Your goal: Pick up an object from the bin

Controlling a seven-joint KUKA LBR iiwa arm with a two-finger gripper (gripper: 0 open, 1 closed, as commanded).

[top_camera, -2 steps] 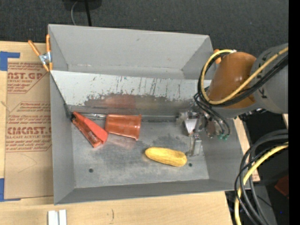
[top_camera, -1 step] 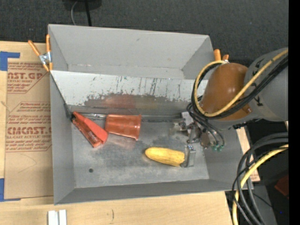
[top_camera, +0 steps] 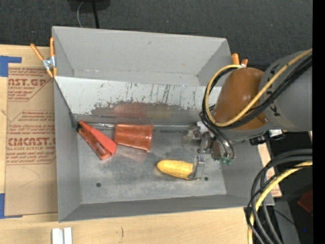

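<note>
Three small things lie on the floor of a grey metal bin (top_camera: 137, 60), seen from above. A robot arm (top_camera: 289, 95) reaches in from the right. It has a rounded orange cover (top_camera: 238, 103) at its wrist and yellow and black cables (top_camera: 216, 83) looped around it.

Towards the left of the floor lies a red wedge (top_camera: 96, 140), long and flat, slanting from upper left to lower right. Just beside it, to the right, an orange see-through cup (top_camera: 134, 136) lies on its side. Whether the two touch cannot be made out.

Lower down, near the middle of the floor, lies a yellow corn cob (top_camera: 173, 168). It is oblong and rests lengthwise from left to right, apart from the cup above it.

The claw (top_camera: 199, 168) hangs below the orange cover, low in the bin, at the right end of the corn cob. It is touching that end or just beside it; which one is unclear. How far the claw is open cannot be told from this angle, and nothing can be seen gripped in it. The corn cob rests on the bin floor.
</note>
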